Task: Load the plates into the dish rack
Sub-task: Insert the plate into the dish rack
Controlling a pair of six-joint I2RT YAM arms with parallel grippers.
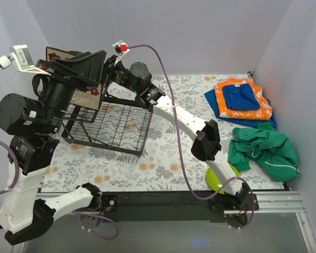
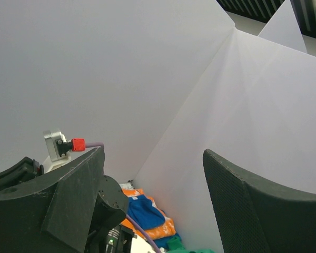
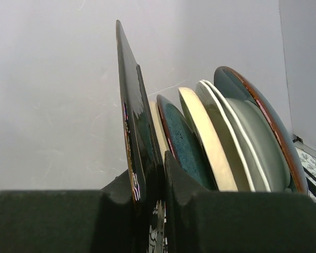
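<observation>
- At near edge, beside base of right arm [image 1: 200,132]: lime plate [image 1: 217,178], flat on table [image 1: 163,158], partly hidden under the arm, well apart from rack [image 1: 121,129].
- Farther in, left of centre: the rack, black wire, standing on flowered cover of table.
- Stretched across table from right base to far left end of rack: the right arm.
- At right gripper [image 3: 150,176]: fingers clamped on rim of dark plate [image 3: 131,105], one finger at each face.
- The dark plate: upright on edge, glossy, with thin brown rim. Cannot tell if seated in a slot, because bottom is hidden by fingers.
- Just behind it in right wrist view: plates [image 3: 226,137] standing on edge in a close row, leaning to the left in that view. Among them blue-grey, cream, two white, and last a blue-grey one with brown rim.
- In top view, this row mostly hidden behind left arm [image 1: 26,116]. Only part of a patterned face visible at far left of rack.
- The left arm: raised high over left end of rack, close to top camera.
- At left gripper [image 2: 152,155]: fingers wide apart, holding nothing, pointing up toward white walls [image 2: 121,68].
- In far right corner: clothes [image 1: 245,105], orange and blue ones folded, green one crumpled nearer, all well apart from rack.
</observation>
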